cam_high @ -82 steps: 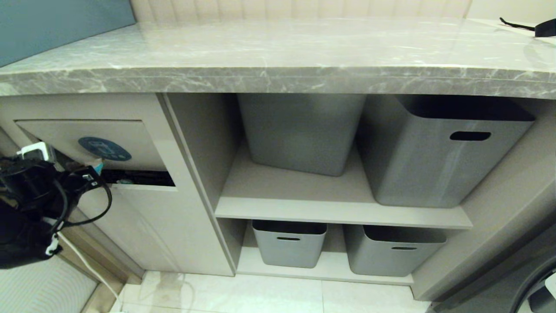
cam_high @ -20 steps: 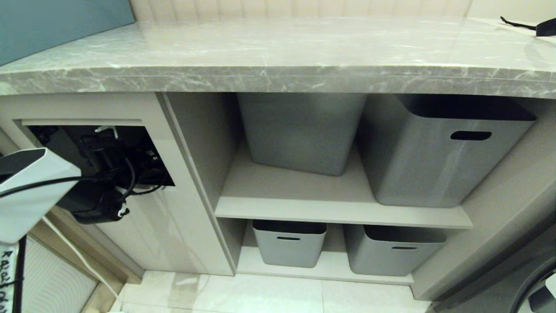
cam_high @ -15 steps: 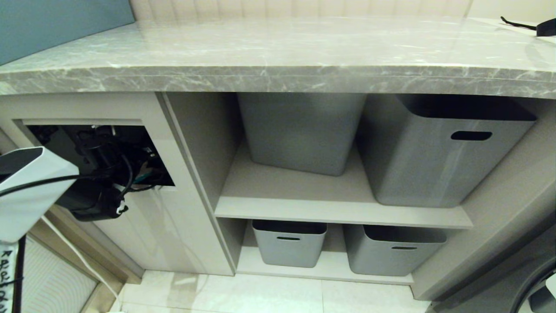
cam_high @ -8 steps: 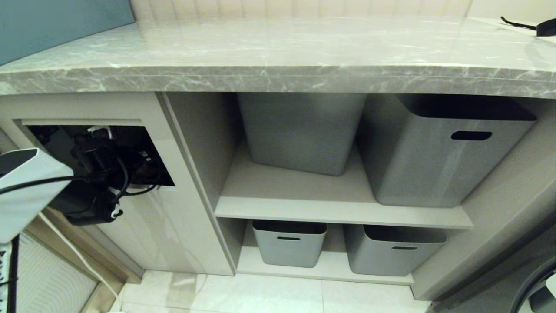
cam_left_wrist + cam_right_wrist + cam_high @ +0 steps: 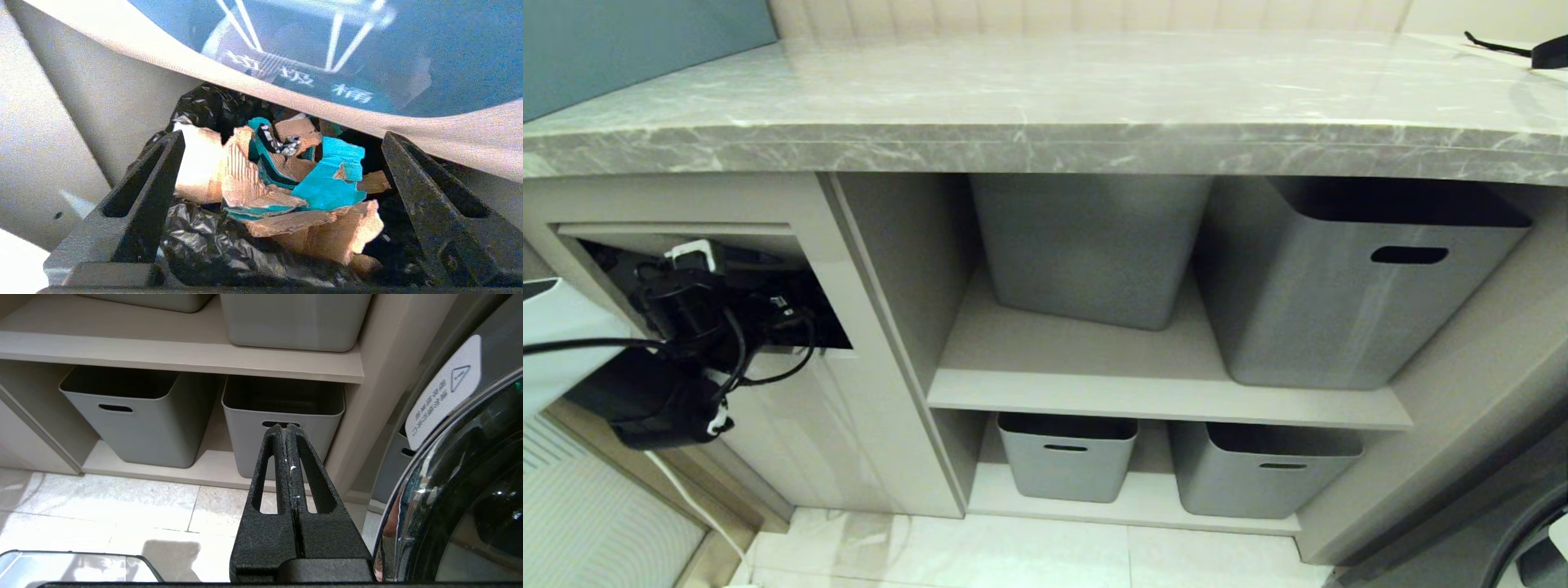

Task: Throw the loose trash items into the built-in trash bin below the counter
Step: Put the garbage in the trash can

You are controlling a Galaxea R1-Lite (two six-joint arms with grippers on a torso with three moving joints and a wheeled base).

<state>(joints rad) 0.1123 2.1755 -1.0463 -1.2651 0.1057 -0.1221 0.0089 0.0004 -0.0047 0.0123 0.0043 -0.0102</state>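
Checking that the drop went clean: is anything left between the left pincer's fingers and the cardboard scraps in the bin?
Nothing. In the left wrist view the open left pincer holds nothing; the cardboard scraps lie beyond it on the black bag, under the flap.

I read 垃圾桶 in white on the blue sticker (image 5: pixel 327 49), close above my left gripper (image 5: pixel 282 175) | warning triangle on white label (image 5: pixel 445 392) right of my right gripper (image 5: pixel 288 428), its small print unreadable

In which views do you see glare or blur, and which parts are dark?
Head view: soft glare on the counter; the built-in trash bin opening is dark around the left gripper. Left wrist view: the flap's sticker is blurred, the scraps brightly lit. Right wrist view: the right gripper sharp, reflections on a glossy curved surface.
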